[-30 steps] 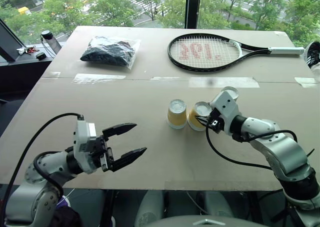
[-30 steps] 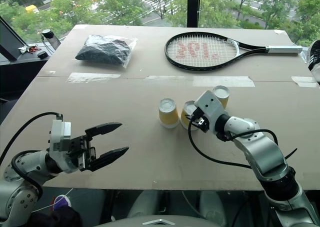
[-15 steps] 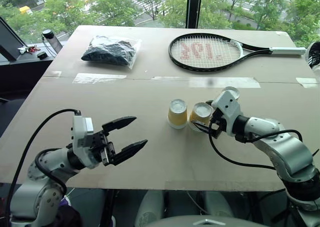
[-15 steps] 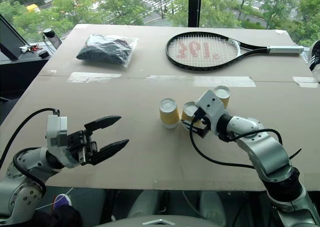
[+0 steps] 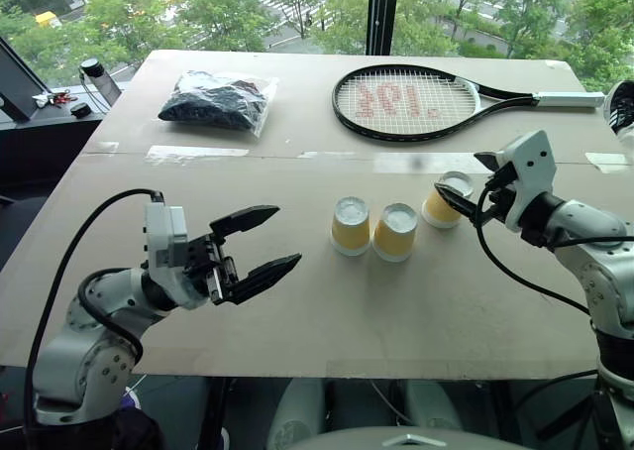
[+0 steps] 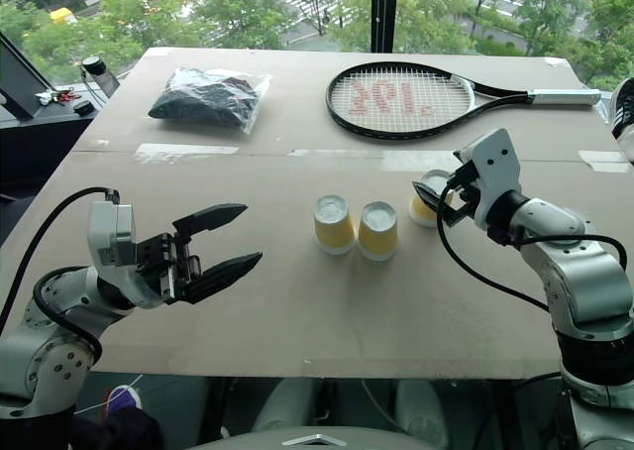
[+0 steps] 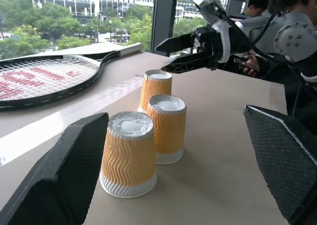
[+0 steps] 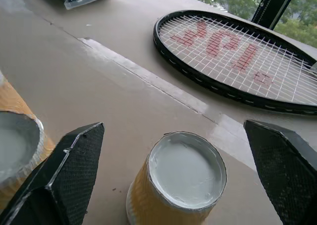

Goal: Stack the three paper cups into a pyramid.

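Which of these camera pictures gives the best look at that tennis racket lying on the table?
The left eye view: the whole tennis racket shows from above, head, red-marked strings and handle. The right eye view shows much the same. Both wrist views catch part of its strung head, at a low angle.

This looks like an upper-floor office or lab used for robot trials. Tall windows (image 5: 297,4) overlook treetops and a street far below, and the tabletop (image 5: 297,172) is plain board patched with tape strips (image 5: 196,155). Seated people (image 7: 257,7) show past the right pincer (image 7: 181,51).
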`<state>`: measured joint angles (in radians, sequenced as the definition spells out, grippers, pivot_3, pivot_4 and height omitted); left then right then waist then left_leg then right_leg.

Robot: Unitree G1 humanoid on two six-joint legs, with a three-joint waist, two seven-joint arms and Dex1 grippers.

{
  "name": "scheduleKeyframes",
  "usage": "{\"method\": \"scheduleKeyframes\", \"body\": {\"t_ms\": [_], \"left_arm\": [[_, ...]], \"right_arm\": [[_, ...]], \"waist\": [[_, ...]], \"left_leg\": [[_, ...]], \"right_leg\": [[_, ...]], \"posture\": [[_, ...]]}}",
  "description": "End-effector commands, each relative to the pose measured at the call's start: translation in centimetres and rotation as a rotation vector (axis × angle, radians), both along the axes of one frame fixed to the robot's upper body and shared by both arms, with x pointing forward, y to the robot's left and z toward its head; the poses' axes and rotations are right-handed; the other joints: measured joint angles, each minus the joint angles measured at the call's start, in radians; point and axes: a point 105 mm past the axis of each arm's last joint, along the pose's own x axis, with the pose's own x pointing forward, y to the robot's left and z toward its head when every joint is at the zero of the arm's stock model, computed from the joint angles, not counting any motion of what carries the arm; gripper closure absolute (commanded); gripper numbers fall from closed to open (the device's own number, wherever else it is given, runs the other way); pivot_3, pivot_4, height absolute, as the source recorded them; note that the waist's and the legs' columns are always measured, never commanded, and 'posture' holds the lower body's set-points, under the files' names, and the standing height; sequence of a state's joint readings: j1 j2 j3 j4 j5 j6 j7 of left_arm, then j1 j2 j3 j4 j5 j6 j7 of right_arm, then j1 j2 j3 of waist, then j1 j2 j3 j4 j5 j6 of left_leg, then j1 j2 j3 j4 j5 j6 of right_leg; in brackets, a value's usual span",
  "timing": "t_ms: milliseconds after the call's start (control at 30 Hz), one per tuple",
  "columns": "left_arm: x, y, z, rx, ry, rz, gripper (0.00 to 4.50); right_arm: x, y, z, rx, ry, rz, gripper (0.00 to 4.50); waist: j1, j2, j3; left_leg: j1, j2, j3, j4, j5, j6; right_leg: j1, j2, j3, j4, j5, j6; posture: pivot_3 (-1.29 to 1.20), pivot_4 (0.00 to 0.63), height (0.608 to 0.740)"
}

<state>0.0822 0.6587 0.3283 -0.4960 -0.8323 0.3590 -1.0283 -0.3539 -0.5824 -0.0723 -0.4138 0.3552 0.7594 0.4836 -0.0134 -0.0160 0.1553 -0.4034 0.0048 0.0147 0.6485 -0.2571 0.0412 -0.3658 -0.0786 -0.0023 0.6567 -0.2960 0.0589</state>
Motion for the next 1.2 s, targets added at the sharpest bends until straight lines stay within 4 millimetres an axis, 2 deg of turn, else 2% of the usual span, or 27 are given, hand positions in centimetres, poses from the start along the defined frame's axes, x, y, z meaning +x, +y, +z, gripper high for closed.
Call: {"method": "scheduleKeyframes", "body": {"t_ms": [33, 333, 400, 533, 633, 733, 800, 933, 1100, 1200], "left_arm": [[-0.8, 0.4, 1.0, -0.007, -0.021, -0.019, 0.0], [-1.3, 1.0, 0.3, 0.009, -0.009, -0.001, 0.0], [-1.4, 1.1, 0.0, 0.023, -0.009, 0.001, 0.0], [-1.4, 1.1, -0.2, 0.024, -0.007, 0.003, 0.0], [-1.4, 1.1, -0.4, 0.022, -0.007, 0.006, 0.0], [-1.1, 1.4, -0.3, 0.013, -0.026, 0.031, 0.0], [-1.0, 1.8, -0.5, 0.008, -0.018, 0.034, 0.0], [-1.6, 2.6, -0.6, -0.018, 0.025, 0.0, 0.0], [-2.1, 4.0, -0.9, -0.018, 0.052, 0.02, 0.0], [-1.8, 4.4, -0.8, -0.026, 0.039, 0.053, 0.0]], "right_arm": [[0.9, -0.4, -0.3, -0.007, -0.022, -0.03, 0.04], [3.0, -0.5, -1.8, 0.02, 0.017, -0.067, 0.04], [3.3, -0.4, -1.7, 0.021, 0.005, -0.058, 0.56], [3.2, -0.2, -1.2, 0.018, -0.008, -0.04, 2.18], [3.0, -0.3, -0.3, 0.025, -0.029, -0.035, 2.22], [2.4, -0.1, 2.5, 0.06, -0.087, 0.001, 2.22], [1.5, 1.1, 4.7, 0.083, -0.114, 0.077, 2.22], [-0.6, 4.0, 7.8, 0.088, -0.116, 0.247, 2.22], [-3.5, 8.3, 8.5, 0.004, -0.07, 0.469, 2.22], [-4.4, 9.7, 8.3, -0.025, -0.062, 0.534, 2.22]], "waist": [[-0.001, 0.0, 0.0], [0.0, 0.0, 0.0], [0.0, 0.0, 0.0], [0.001, 0.0, 0.0], [0.0, 0.0, 0.0], [0.0, 0.001, 0.001], [-0.001, 0.002, 0.002], [-0.004, 0.003, 0.002], [-0.003, 0.003, 0.002], [0.001, 0.003, 0.002]], "left_leg": [[0.0, 0.0, 0.0, 0.0, 0.0, 0.0], [0.001, 0.0, 0.001, 0.0, 0.0, 0.0], [0.001, 0.0, 0.001, 0.0, 0.0, 0.0], [0.001, 0.0, 0.001, 0.0, 0.0, 0.0], [0.001, 0.0, 0.001, 0.0, 0.0, 0.0], [0.001, 0.0, 0.001, 0.0, 0.0, 0.0], [0.001, 0.0, 0.001, 0.0, 0.0, 0.0], [-0.001, 0.001, 0.002, 0.0, 0.0, 0.0], [-0.01, 0.001, 0.0, 0.002, 0.0, 0.0], [-0.012, 0.001, -0.001, 0.002, 0.0, 0.0]], "right_leg": [[0.0, 0.0, 0.0, 0.0, 0.0, 0.0], [0.0, 0.001, 0.0, 0.001, 0.0, 0.0], [0.0, 0.001, 0.0, 0.001, 0.0, 0.0], [0.0, 0.001, -0.001, 0.0, 0.0, 0.0], [0.0, 0.001, 0.0, 0.0, 0.0, 0.0], [0.0, 0.001, 0.0, 0.001, 0.0, 0.0], [0.0, 0.001, 0.0, 0.001, 0.0, 0.0], [-0.004, 0.001, 0.0, 0.002, 0.0, 0.0], [-0.011, 0.0, 0.0, 0.003, 0.0, 0.0], [-0.012, 0.0, 0.0, 0.002, 0.0, 0.0]], "posture": [[0.0, 0.15, 0.74], [0.0, 0.15, 0.74], [0.0, 0.15, 0.74], [0.0, 0.15, 0.74], [0.0, 0.15, 0.74], [0.0, 0.15, 0.74], [0.0, 0.15, 0.74], [0.0, 0.15, 0.74], [0.0, 0.15, 0.74], [0.0, 0.15, 0.74]]}}
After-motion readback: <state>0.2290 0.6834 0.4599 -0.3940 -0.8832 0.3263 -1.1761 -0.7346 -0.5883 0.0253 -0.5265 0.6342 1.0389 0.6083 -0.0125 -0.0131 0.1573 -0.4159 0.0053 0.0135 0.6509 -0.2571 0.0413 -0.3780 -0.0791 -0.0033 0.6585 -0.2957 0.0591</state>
